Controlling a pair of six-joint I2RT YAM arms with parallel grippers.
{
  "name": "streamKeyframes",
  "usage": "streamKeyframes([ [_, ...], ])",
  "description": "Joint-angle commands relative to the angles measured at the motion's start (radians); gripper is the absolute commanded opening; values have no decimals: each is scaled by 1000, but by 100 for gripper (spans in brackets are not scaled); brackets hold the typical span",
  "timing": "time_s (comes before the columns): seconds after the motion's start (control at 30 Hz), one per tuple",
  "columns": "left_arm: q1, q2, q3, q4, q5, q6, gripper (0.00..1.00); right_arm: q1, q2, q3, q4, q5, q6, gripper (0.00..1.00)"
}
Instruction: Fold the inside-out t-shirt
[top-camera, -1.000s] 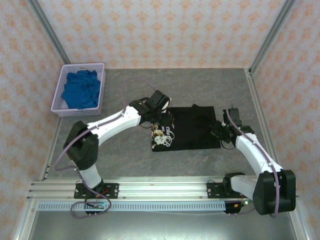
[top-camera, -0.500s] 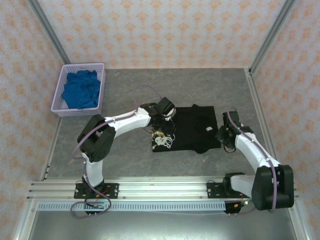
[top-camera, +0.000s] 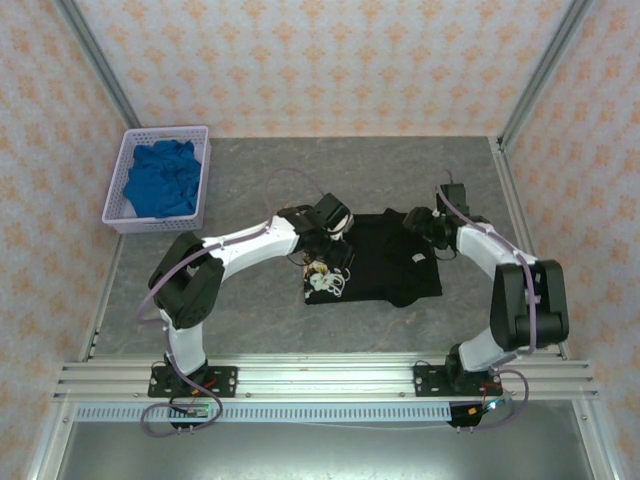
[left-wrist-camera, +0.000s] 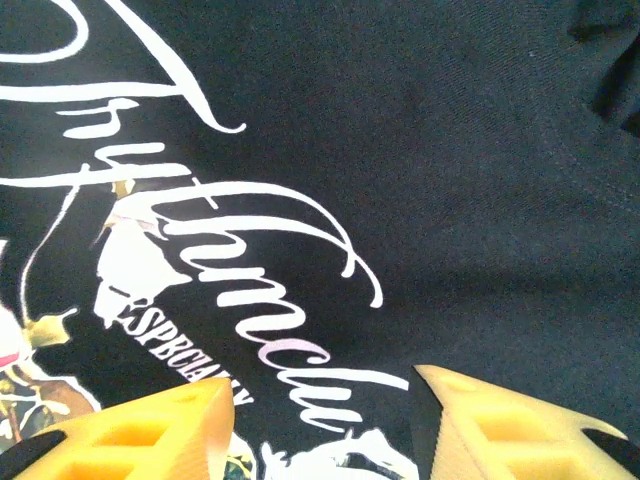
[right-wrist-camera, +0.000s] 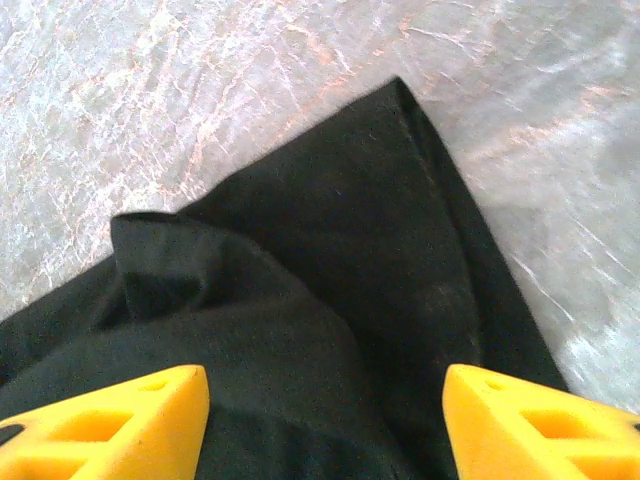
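T-shirt (top-camera: 385, 265) lies flat on the tabletop (top-camera: 250, 180) as a black folded slab. Its long axis runs left to right, from one set of jaws to the other. Well off to the left of the left jaws sits a basket (top-camera: 155, 224) of blue cloth (top-camera: 160, 180), which has no part in this.

The left jaws stand apart and hold nothing. In the left wrist view the white printed graphic (left-wrist-camera: 200, 250) spreads straight ahead of them and into the gap between them, so they are over the shirt's left end. They look very close to the cloth, though I cannot tell whether the tips touch it.

The right jaws are spread wide and also empty. Black cloth lies under and between them, and the shirt's far right corner (right-wrist-camera: 400, 95) points away just ahead, with bare tabletop beyond it. A raised wrinkle (right-wrist-camera: 150, 250) sits ahead and to their left.

Each end is nearest its own arm. I judge that the right jaws must go forward and down to take that corner.
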Motion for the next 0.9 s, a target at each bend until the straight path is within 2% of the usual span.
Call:
streamKeyframes([
  [0.0,-5,-38,-21,1,-38,17,50,2,76,52,36,-35,-16,61],
  [0.13,-5,-41,-27,0,-39,15,51,1,141,73,69,-70,-9,48],
  [0.27,-5,-49,-27,0,-33,18,51,-8,149,98,67,-76,-22,17],
  [0.37,-13,-61,-42,28,5,34,51,-26,111,118,31,-45,-57,6],
  [0.6,-93,-22,-25,54,78,112,52,-30,69,212,-84,24,-154,4],
  [0.8,-136,28,-5,79,99,114,52,-34,180,337,-197,99,-172,4],
  [0.87,-146,44,5,86,102,114,53,-34,229,372,-234,139,-171,8],
])
